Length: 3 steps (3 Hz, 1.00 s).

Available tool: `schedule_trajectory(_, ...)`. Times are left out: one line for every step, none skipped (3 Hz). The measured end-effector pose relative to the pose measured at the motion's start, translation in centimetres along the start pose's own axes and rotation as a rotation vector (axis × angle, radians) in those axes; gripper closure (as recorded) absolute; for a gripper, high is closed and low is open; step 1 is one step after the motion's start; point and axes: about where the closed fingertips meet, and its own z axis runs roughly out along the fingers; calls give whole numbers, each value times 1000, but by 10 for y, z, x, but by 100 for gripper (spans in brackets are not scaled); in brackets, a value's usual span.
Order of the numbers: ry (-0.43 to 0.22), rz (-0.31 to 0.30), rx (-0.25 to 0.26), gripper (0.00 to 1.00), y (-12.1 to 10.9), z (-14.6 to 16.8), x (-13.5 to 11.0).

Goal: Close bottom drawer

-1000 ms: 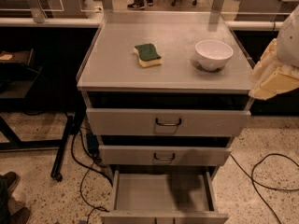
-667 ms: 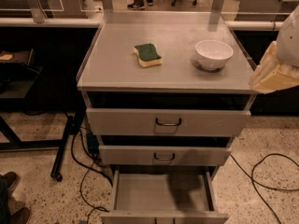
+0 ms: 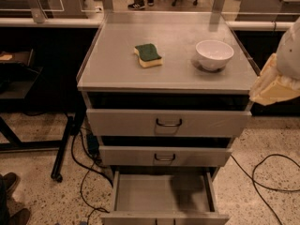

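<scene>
Bottom drawer point(image 3: 159, 194) pulled wide open at frame btm, below 2 other drawers. Gripper point(image 3: 275, 86) high at right beside cabinet top point(image 3: 140, 81), well apart from drawer; open/closed can't tell. Risks: off-centre push jams drawer; arm clips bowl point(image 3: 214, 54) on descent.

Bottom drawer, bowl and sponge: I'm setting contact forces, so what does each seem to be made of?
Bottom drawer: grey sheet metal, going by its thin flat walls, with a matte, painted look. Bowl: white and glossy, probably ceramic, maybe plastic. Sponge: yellow foam under a green scouring layer. The gripper, at the right edge beside the cabinet top, looks cream-coloured; its material is unclear.
</scene>
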Motion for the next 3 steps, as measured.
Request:
schedule_trajectory(-3,28,-28,100,32,31,11)
schedule_trajectory(34,23,-117,100,73,94,25)
schedule_trajectory(78,24,-201,100,107,126,42)
